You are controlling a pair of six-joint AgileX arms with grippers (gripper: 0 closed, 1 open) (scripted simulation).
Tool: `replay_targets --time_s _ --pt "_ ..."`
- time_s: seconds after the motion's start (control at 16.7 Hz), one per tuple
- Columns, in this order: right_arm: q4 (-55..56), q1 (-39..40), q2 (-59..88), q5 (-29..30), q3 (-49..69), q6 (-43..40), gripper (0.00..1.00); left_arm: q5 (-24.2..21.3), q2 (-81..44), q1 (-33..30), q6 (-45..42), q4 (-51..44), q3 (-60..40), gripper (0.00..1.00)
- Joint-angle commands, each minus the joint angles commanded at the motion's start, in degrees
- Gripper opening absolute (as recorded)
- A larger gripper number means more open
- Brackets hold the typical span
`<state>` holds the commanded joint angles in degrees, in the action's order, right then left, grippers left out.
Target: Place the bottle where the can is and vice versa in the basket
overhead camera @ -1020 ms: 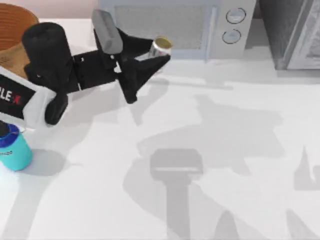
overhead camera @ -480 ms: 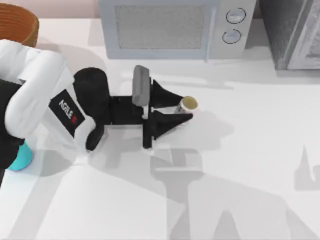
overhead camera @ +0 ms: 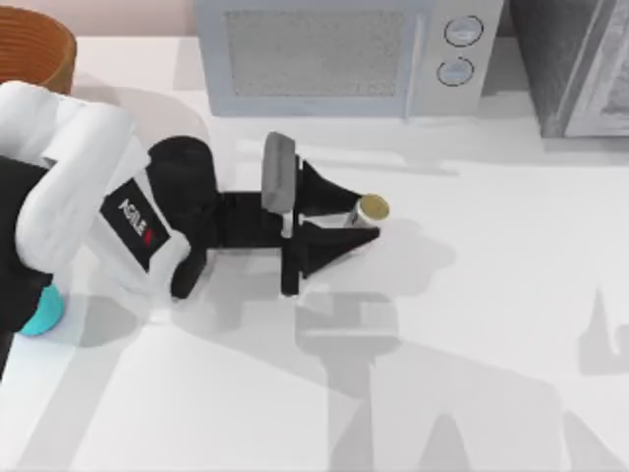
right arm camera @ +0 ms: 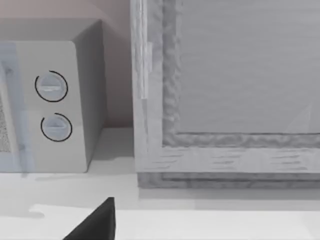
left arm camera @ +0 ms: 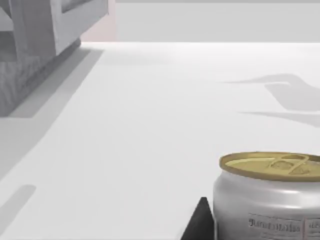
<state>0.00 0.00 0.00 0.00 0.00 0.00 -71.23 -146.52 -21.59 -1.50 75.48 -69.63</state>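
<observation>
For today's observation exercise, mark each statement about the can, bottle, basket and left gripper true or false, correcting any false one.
1. The can sits between the left gripper fingers. True.
2. The can lies inside the basket. False: it is out over the white table, in front of the microwave.
3. The bottle is at the table's left edge, mostly hidden by the left arm. True.
4. The can is tipped on its side. False: it is upright, gold top up.

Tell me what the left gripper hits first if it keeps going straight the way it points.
The can is already between its jaws. Beyond it lies bare table toward the top view's right; the way looks free there.
</observation>
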Motion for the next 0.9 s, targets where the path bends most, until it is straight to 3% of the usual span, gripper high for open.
replay_targets --time_s 0.66,0.9 --pt "0.0 0.0 0.0 0.0 0.0 0.0 1.0 0.0 0.0 0.0 0.0 0.0 0.0 0.98" --pt "0.0 0.0 0.0 0.0 0.0 0.0 1.0 0.0 0.0 0.0 0.0 0.0 0.0 1.0"
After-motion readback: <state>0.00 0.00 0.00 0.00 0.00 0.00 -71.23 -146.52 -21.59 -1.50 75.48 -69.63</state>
